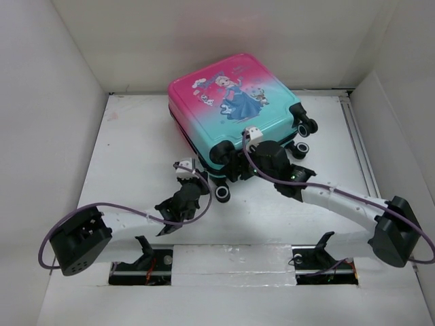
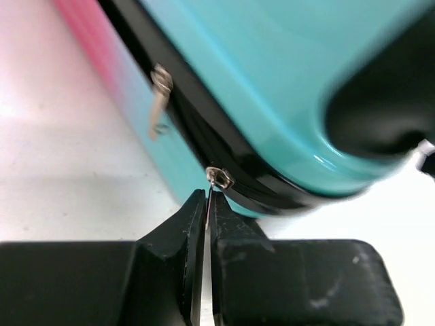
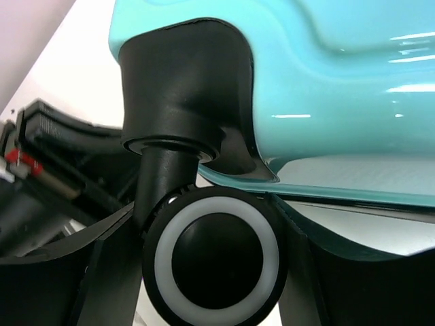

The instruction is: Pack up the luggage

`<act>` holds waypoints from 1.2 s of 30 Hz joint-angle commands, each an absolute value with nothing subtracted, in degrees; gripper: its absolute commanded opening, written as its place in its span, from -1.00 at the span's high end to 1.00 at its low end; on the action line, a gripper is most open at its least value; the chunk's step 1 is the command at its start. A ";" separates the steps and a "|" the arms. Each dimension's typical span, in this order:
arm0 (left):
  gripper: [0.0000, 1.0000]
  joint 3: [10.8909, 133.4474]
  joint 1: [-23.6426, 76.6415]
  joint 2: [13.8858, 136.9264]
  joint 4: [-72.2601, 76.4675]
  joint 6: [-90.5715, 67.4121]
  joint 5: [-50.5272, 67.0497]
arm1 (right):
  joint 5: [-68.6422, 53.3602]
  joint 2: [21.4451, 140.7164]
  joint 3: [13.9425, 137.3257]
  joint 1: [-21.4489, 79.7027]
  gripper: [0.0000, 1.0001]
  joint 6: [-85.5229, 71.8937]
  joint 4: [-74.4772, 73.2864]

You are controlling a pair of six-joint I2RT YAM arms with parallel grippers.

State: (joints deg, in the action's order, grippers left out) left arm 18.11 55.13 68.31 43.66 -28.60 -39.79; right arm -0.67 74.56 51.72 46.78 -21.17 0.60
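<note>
The luggage lies flat and closed at the back centre of the table, pink fading to turquoise, princess print up, black wheels toward me. My left gripper is at its near left corner. In the left wrist view my left gripper is shut on the thin pull tab of a metal zipper slider on the black zipper trim. A second zipper pull hangs further along. My right gripper is at the near edge. In the right wrist view my right gripper is shut on a black wheel with a white ring.
White walls box in the table on the left, right and back. Another wheel of the luggage sits between the two grippers, and two more wheels stick out on the right. Two black stands sit at the near edge.
</note>
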 commanded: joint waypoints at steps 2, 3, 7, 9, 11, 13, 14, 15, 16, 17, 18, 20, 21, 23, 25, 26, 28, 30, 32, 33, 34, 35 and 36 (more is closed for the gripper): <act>1.00 17.14 50.99 66.45 37.46 -32.07 -47.12 | 3.16 67.78 50.63 44.12 1.00 -21.71 3.43; 1.00 16.53 49.76 66.45 37.44 -32.78 -46.15 | 2.12 67.76 50.63 44.12 1.00 -21.71 3.43; 1.00 16.52 40.80 65.83 37.70 -34.01 -38.79 | -0.61 66.45 49.31 44.90 1.00 -21.71 3.43; 1.00 18.01 35.52 66.53 38.23 -34.54 -36.49 | -0.62 66.45 48.78 45.70 1.00 -21.71 3.43; 1.00 20.82 29.57 67.32 36.84 -36.72 -32.89 | -0.62 66.45 48.78 47.18 1.00 -21.71 3.43; 1.00 21.45 26.29 67.32 36.83 -38.05 -29.11 | -0.62 67.05 48.78 48.33 1.00 -21.71 4.04; 1.00 21.97 25.58 66.80 37.70 -38.06 -27.79 | -0.62 67.06 48.78 49.56 1.00 -21.71 4.04; 1.00 22.49 25.58 66.10 37.70 -38.58 -27.08 | -1.14 67.84 49.39 50.27 1.00 -21.71 4.65; 0.98 22.50 25.58 65.22 36.92 -38.58 -27.07 | -1.14 68.90 49.39 50.88 1.00 -21.71 4.66; 0.77 23.11 25.58 64.26 35.87 -39.63 -27.07 | -1.14 69.43 50.00 51.58 1.00 -21.71 5.79; 0.48 23.12 25.58 61.38 34.21 -40.68 -28.03 | -1.66 70.13 50.71 52.81 1.00 -21.71 5.80; -0.09 23.12 25.58 57.06 30.07 -42.18 -28.83 | -1.67 72.24 51.76 53.96 1.00 -21.71 6.59; -0.40 23.12 25.58 54.52 29.36 -42.19 -29.70 | -2.19 72.86 51.77 55.10 1.00 -21.71 7.64; -0.45 22.50 25.58 46.17 27.61 -42.71 -30.23 | -2.20 74.69 53.25 56.24 1.00 -21.71 8.87; -0.99 21.97 25.58 38.46 25.68 -42.19 -30.23 | -2.20 76.45 55.01 56.95 1.00 -21.71 9.40; -0.99 21.97 25.58 36.23 24.79 -42.19 -29.28 | -1.59 76.46 55.54 57.91 1.00 -21.71 9.40; -0.99 23.10 26.10 32.54 23.30 -40.79 -26.82 | -0.89 76.46 56.07 58.62 1.00 -21.71 9.40; -0.99 23.64 26.10 28.49 20.58 -40.78 -25.50 | 0.08 75.42 56.07 59.15 0.69 -21.71 9.40; -0.99 25.05 26.10 26.03 19.95 -39.47 -22.51 | 0.70 73.75 54.76 59.76 0.33 -21.71 10.02; -0.99 26.01 26.10 25.49 19.08 -39.46 -21.46 | 1.40 71.57 54.76 59.77 0.05 -21.71 10.02; -0.99 26.80 26.10 25.49 18.55 -39.46 -20.58 | 2.02 70.24 53.80 59.77 -0.09 -21.71 10.02; -0.99 28.37 26.10 25.49 18.54 -38.77 -17.70 | 3.59 68.75 53.18 59.77 -0.25 -21.71 9.24; -0.99 29.26 26.10 25.49 18.02 -38.15 -16.27 | 4.56 67.16 51.87 59.77 -0.46 -21.71 8.71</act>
